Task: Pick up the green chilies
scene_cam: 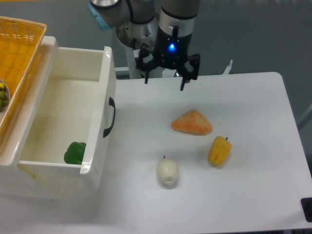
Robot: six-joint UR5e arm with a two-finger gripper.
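The green chilies [74, 153] are one glossy dark-green pepper lying in the front right corner of the white bin [29, 171], partly hidden by the bin's right wall. My gripper [165, 85] hangs over the back of the table, well to the right of the bin and far from the pepper. Its fingers are spread apart and hold nothing.
On the table lie an orange wedge-shaped fruit [192, 122], a yellow pepper [219, 151] and a pale onion-like bulb [167, 173]. A wicker basket [19, 58] with small olive-green fruits [3, 96] stands at the far left. The arm's base [141, 34] rises behind the table.
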